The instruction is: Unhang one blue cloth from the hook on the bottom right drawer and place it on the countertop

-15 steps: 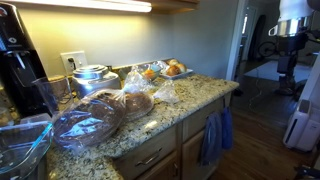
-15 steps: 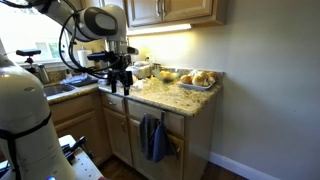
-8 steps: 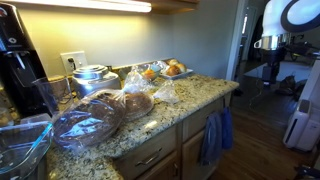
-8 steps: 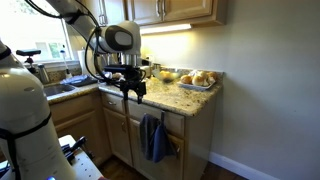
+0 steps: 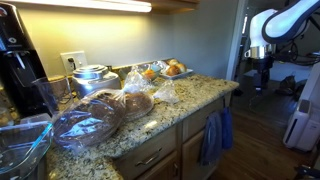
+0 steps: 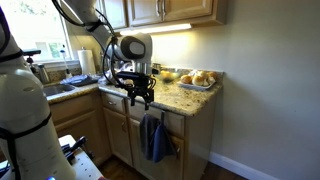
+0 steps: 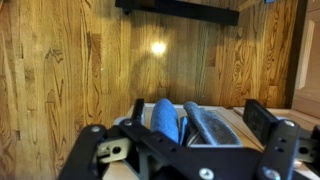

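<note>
Blue cloth hangs from the front of the top right drawer (image 6: 174, 124), below the edge of the granite countertop (image 6: 185, 98), in both exterior views (image 5: 215, 136) (image 6: 153, 138). The wrist view looks down on two hanging cloths. The royal-blue cloth (image 7: 165, 120) is on the left and a duller slate-blue cloth (image 7: 212, 126) on the right. My gripper (image 6: 141, 96) is open and empty. It hovers just off the counter's edge above the cloths and touches neither. It also shows in an exterior view (image 5: 261, 76) and in the wrist view (image 7: 200, 118), with its fingers on either side of the cloths.
A tray of bread and fruit (image 5: 170, 70) (image 6: 199, 80) stands at the back of the countertop (image 5: 205, 93). Bagged bread in plastic (image 5: 95, 118), a glass dish (image 5: 20, 145) and a coffee maker (image 5: 20, 60) stand along it. A sink (image 6: 50, 90) lies further along. Wooden floor (image 7: 60, 70) lies below.
My arm has moved in closer to the counter's front edge and lowered, so the gripper now hangs above the cloths. The cloths have not moved.
</note>
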`<action>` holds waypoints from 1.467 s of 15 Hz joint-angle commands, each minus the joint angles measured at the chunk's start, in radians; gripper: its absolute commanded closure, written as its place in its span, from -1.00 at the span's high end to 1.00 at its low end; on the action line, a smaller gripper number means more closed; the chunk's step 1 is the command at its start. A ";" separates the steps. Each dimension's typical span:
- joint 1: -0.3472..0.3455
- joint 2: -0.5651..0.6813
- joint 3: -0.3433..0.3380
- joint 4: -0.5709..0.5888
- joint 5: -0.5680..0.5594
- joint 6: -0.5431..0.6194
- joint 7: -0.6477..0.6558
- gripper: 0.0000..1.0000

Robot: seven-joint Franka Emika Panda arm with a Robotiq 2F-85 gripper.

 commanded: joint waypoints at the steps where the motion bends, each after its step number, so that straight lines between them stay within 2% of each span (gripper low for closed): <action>1: -0.003 0.001 0.003 0.005 0.001 -0.006 0.000 1.00; 3: -0.003 0.001 0.003 0.007 0.001 -0.010 0.000 1.00; 7: -0.013 0.052 -0.002 -0.037 -0.026 0.197 -0.010 1.00; 13: -0.035 0.231 -0.025 -0.051 -0.036 0.471 -0.034 1.00; 16: -0.049 0.323 -0.038 -0.044 -0.078 0.606 -0.037 1.00; 19: -0.061 0.394 -0.039 -0.029 -0.071 0.676 -0.049 1.00; 20: -0.050 0.362 -0.029 -0.034 -0.059 0.628 -0.027 1.00; 22: -0.053 0.395 -0.030 -0.025 -0.060 0.649 -0.030 1.00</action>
